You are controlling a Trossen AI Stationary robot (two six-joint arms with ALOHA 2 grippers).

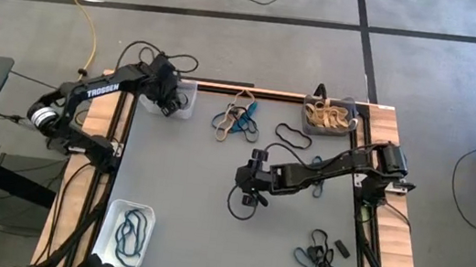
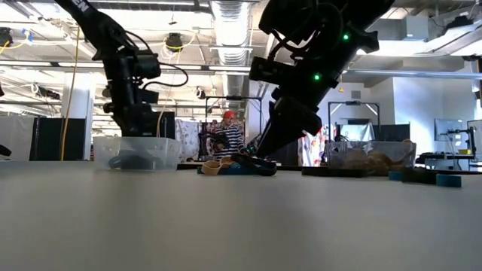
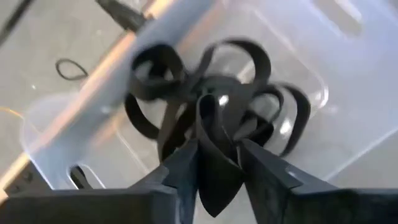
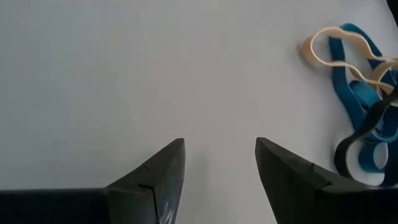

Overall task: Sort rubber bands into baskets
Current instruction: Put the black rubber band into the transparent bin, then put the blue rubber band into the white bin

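Note:
The clear basket [image 1: 182, 100] stands at the table's far left and holds several black rubber bands [image 3: 186, 81]. My left gripper [image 1: 171, 102] hangs over it, shut on one black band [image 3: 217, 134]. My right gripper [image 1: 248, 181] is open and empty above the bare mid-table [image 4: 221, 162]. A loop of its black cable hangs just near of it. A pile of teal, tan and black bands [image 1: 238, 120] lies at the far middle and also shows in the right wrist view [image 4: 360, 93]. The dark grey basket [image 1: 328, 116] holds tan bands. The white basket [image 1: 128, 230] holds teal bands. My left gripper pinches a folded loop of the black band [image 3: 217, 162] between its two fingers [image 3: 186, 171]. It comes from above, over the clear basket. The band bulges up past the fingertips. Its far part reaches toward the black bands in the basket, but I cannot tell whether it touches them.
A single black band [image 1: 293, 138] lies near the dark grey basket. A mixed heap of teal and black bands [image 1: 319, 255] lies at the near right. Wooden rails [image 1: 386, 125] edge the table. A person [image 2: 226, 135] shows in the room beyond.

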